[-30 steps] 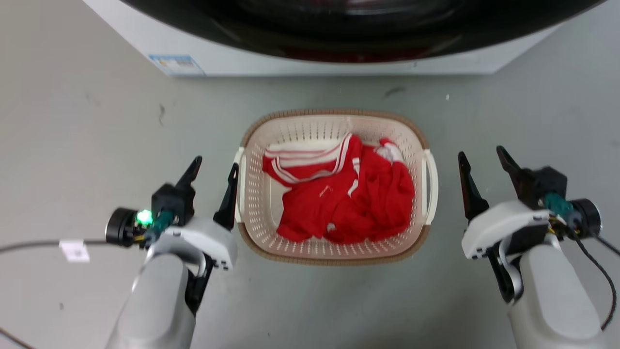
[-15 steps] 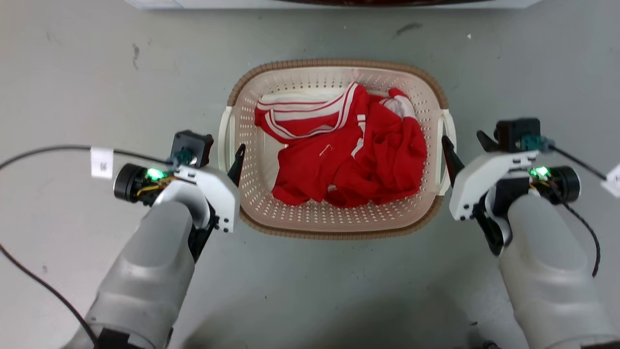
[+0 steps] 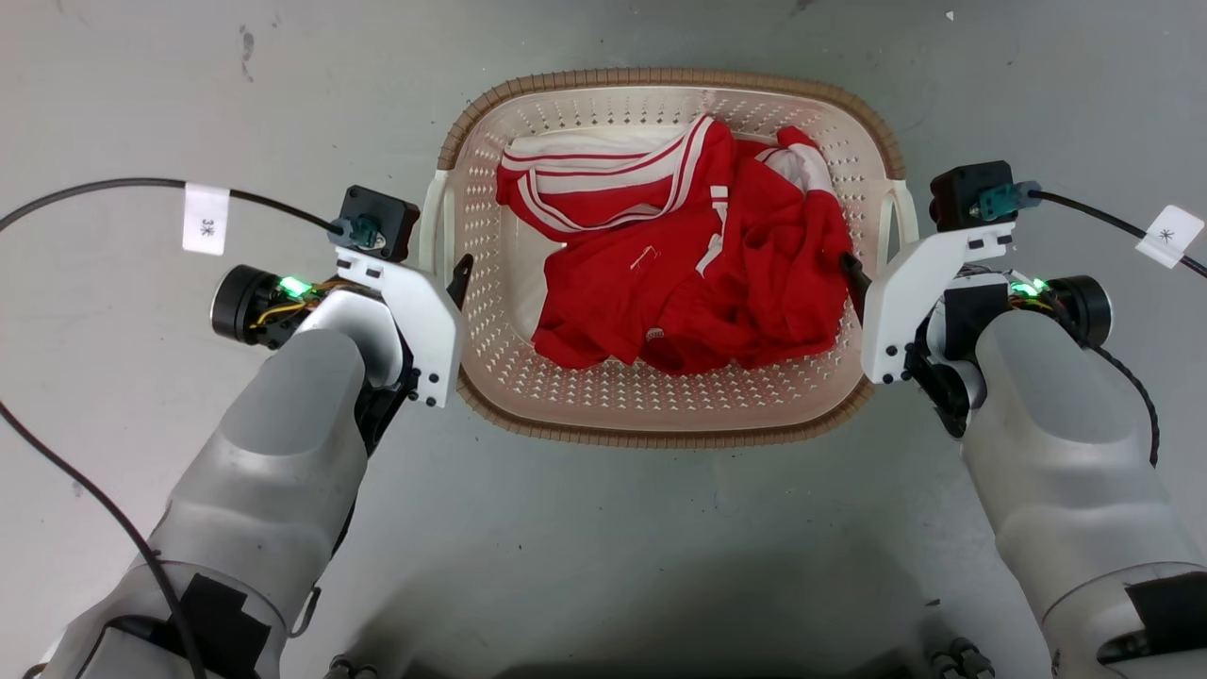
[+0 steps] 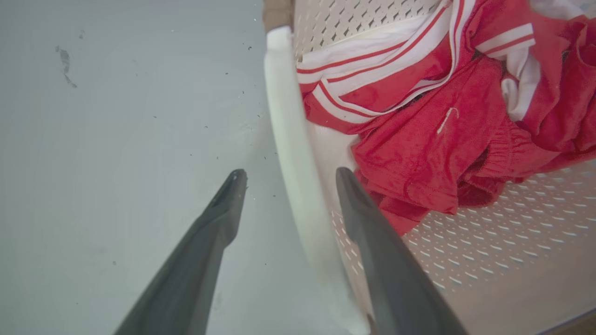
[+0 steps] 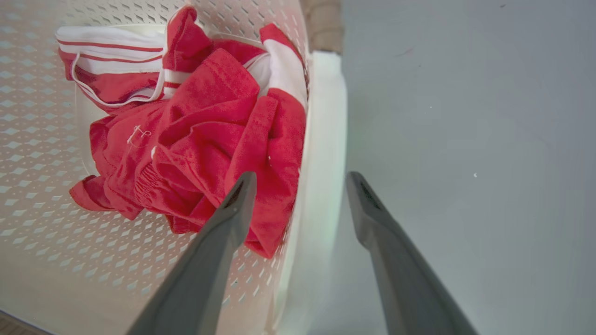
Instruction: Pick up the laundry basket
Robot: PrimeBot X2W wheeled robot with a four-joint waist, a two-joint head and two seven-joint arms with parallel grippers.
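The laundry basket [image 3: 660, 77], cream with a brown woven-look rim, sits on the floor between my arms and holds a crumpled red and white garment [image 3: 679, 283]. My left gripper [image 3: 439, 281] is open and straddles the white left handle [image 4: 288, 121]; one finger [image 4: 377, 246] is inside the basket and the other [image 4: 200, 246] is outside over the floor. My right gripper [image 3: 875, 273] is also open across the white right handle [image 5: 326, 121], with its inner finger [image 5: 214, 242] next to the red cloth. Neither pair of fingers is pressed on a handle.
Grey floor [image 3: 603, 547] surrounds the basket. Black cables with white tags [image 3: 206, 219] [image 3: 1169, 236] run off the left wrist and the right wrist. A dark scuff [image 3: 247, 42] marks the floor at the far left.
The head camera has tilted down, so the washer has left the picture. Both grippers have moved down to the basket and now straddle its side handles.
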